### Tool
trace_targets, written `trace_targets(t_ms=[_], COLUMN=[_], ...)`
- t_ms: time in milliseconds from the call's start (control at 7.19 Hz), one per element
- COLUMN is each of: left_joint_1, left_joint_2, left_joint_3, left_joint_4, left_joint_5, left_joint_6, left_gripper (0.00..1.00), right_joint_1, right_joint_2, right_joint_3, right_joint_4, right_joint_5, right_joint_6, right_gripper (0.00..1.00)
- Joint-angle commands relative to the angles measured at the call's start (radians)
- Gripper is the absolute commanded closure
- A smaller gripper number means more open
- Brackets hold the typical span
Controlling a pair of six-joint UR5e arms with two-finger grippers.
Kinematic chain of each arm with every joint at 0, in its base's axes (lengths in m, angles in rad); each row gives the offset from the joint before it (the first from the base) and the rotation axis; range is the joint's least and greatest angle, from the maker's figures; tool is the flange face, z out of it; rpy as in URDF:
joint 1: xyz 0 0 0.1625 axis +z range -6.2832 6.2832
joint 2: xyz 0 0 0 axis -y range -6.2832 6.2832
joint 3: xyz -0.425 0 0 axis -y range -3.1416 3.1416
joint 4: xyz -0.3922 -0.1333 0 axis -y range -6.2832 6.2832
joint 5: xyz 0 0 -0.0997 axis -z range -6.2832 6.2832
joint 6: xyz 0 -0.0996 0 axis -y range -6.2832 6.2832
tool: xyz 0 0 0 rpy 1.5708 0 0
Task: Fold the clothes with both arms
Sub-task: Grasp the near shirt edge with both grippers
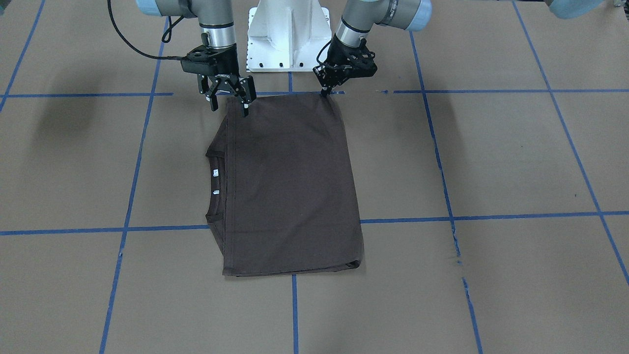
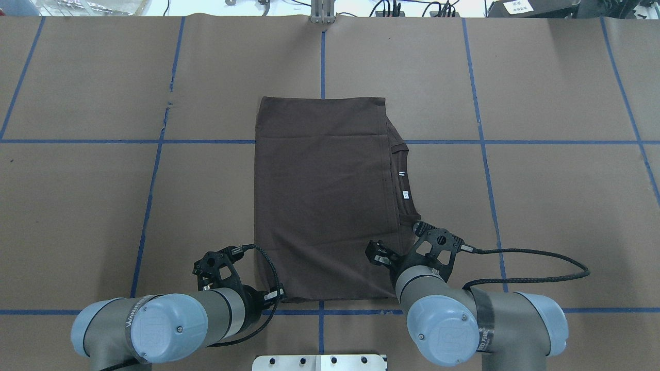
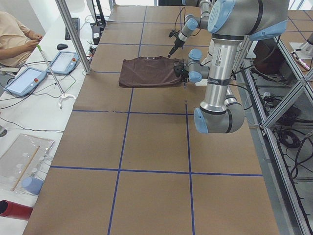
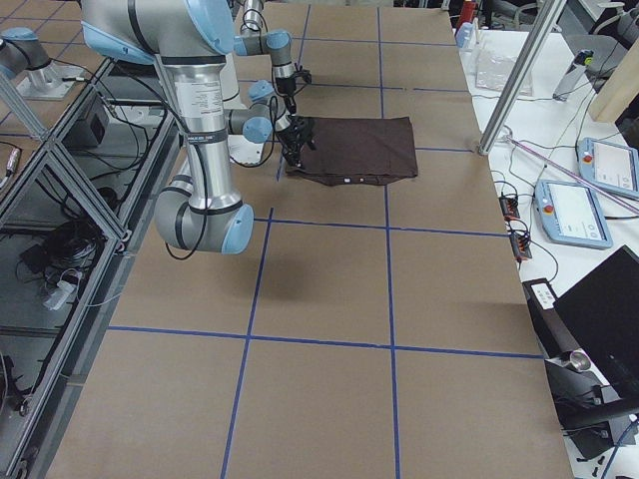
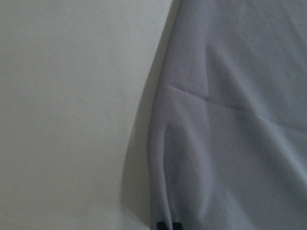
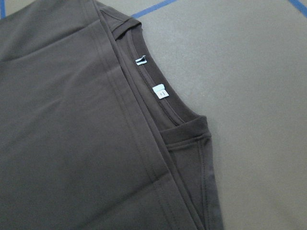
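Left claw [image 1: 325, 92] pinched closed; right claw [image 1: 229, 109] spread, both lowered.

- Left arm [image 2: 154, 330]: silver-grey tubes and a light-blue round joint cap with a small screw. Pale lettering runs round the ring beside the cap.
- Right arm [image 2: 464, 324]: the same grey and blue, with a black band wrapped at its cap's 3 o'clock side.
- Left gripper [image 1: 325, 92] and right gripper [image 1: 229, 108]: black, with two slim fingers on open-frame linkages.
- Black braided cables [image 2: 541, 257] loop off each wrist.
- White pedestal base [image 1: 289, 34]: dark screws line its 6 o'clock edge.
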Motion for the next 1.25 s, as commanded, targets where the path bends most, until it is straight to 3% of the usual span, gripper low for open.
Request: trace_targets(t_ms=[0,557,1113], left_joint_1=[0.000,0.000,0.000], left_joint_2=[0.000,0.000,0.000], left_joint_3=[-0.003,-0.005,-0.005], left_joint_4=[0.000,-0.002,-0.002], left_joint_5=[-0.001,-0.002,-0.002], left_joint_6=[0.000,0.000,0.000], left_gripper=[1.00,1.00,1.00], right_joint_1=[-0.027,-0.042,-0.046], right_joint_2=[0.009,0.046,0.044], right_joint_3=[-0.028,-0.090,-0.093], right_joint_4=[-0.012,-0.010,-0.012], right_joint_5=[0.007,0.001,-0.001], right_joint_6=[-0.003,0.003,0.006], right_gripper=[0.05,0.09,0.15])
